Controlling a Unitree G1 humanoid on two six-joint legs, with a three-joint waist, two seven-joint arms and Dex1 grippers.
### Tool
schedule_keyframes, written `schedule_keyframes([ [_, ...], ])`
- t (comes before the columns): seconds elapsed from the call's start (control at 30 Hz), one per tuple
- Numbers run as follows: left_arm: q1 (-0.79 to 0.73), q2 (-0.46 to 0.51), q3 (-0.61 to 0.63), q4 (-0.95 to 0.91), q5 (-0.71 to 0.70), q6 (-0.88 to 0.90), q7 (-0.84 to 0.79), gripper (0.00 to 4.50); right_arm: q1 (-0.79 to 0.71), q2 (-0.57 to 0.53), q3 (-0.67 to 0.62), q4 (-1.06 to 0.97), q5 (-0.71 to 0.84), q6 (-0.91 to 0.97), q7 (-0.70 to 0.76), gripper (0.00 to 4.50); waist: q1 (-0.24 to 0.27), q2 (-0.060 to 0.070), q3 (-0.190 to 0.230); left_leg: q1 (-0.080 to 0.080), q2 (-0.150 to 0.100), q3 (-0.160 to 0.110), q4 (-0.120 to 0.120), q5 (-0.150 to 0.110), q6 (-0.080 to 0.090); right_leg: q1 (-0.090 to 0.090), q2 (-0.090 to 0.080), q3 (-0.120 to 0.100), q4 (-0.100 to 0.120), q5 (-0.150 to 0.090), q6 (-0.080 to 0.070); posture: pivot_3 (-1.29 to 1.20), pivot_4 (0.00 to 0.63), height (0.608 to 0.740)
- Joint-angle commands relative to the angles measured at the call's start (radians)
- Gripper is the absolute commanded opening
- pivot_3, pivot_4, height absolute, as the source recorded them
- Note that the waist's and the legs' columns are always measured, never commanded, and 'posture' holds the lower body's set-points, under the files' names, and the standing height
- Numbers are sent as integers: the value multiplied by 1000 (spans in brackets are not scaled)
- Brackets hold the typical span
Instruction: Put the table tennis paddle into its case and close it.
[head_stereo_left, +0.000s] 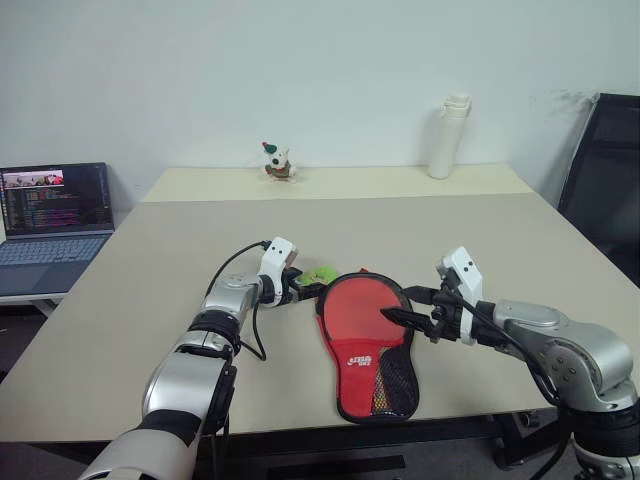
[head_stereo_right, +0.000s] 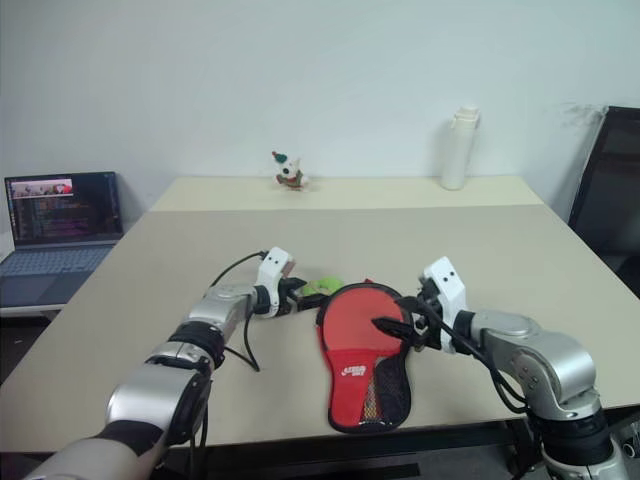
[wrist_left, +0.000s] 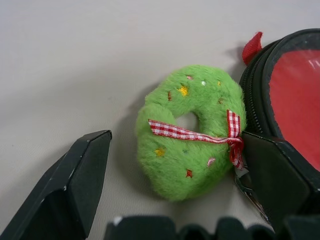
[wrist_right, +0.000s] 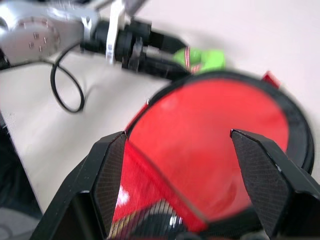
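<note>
Right now my left gripper (head_stereo_left: 308, 288) is spread wide, and it holds nothing. It sits low on the bench (head_stereo_left: 150, 280), just left of the middle of the frame, beside the case (head_stereo_left: 375, 395). A fluffy green ring toy (wrist_left: 187, 130) with a checked red bow lies between its two fingers, and one finger is right against the black zip rim of the case. I think it sits there to grip the toy, which seems tied to the case's zip. My right gripper (head_stereo_left: 395, 318) is spread too, and empty. It hangs over the round red part in the middle of the frame, maybe to steady things or push the flap down. The table tennis paddle (head_stereo_left: 358, 312) seems to lie in the case, red face up, with the black rim all around it. The mesh half with the red logo panel lies toward the lower edge of the frame. I cannot find the wooden handle, so it may be under the mesh. I also cannot tell how much of the zip is done.
</note>
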Motion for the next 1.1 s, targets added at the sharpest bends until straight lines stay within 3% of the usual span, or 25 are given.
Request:
schedule_keyframes([
  [0.03,0,-3,8,20,17,3,6,4444,-68,36,31,-23,-7,-58,-12,3629,0,0,0,0,0,0,0,0,0,0,0,0,0,0,0,0,150,740],
  [0.2,14,-12,21,8,11,4,-4,4444,-104,91,192,69,-130,-161,-23,3629,1,0,-1,0,0,0,0,0,0,0,0,0,0,0,0,0,150,740],
  [0.27,19,-15,24,2,12,4,-9,4067,-107,112,251,120,-188,-204,-32,3629,1,-1,-1,0,0,0,1,0,0,0,0,0,0,0,0,0,150,740],
  [0.4,30,-16,25,-17,13,8,-43,2776,-108,150,321,202,-275,-272,-45,3629,0,-1,-1,-1,0,0,0,0,0,0,-1,0,0,0,0,0,150,740],
  [0.6,38,-6,16,-36,35,-9,-45,618,-93,196,336,230,-304,-287,-38,3629,0,-1,-1,-1,0,0,0,0,0,0,-1,0,0,3,-4,0,150,740],
  [0.67,39,-5,17,-40,33,-7,-47,85,-90,212,341,257,-325,-296,-46,3629,0,-1,-1,0,0,0,1,0,0,0,0,0,0,3,-4,0,150,740],
  [0.97,33,-23,-1,-111,32,-3,-76,5,-41,231,368,415,-458,-374,-84,3629,0,-1,-1,-1,0,0,1,0,0,0,-1,0,0,3,-5,0,150,740],
  [1.1,-19,-16,-28,-77,85,-71,-12,5,-4,229,370,432,-472,-376,-70,3629,1,-2,-2,-1,0,0,1,0,0,0,-1,0,0,3,-5,0,150,740],
])
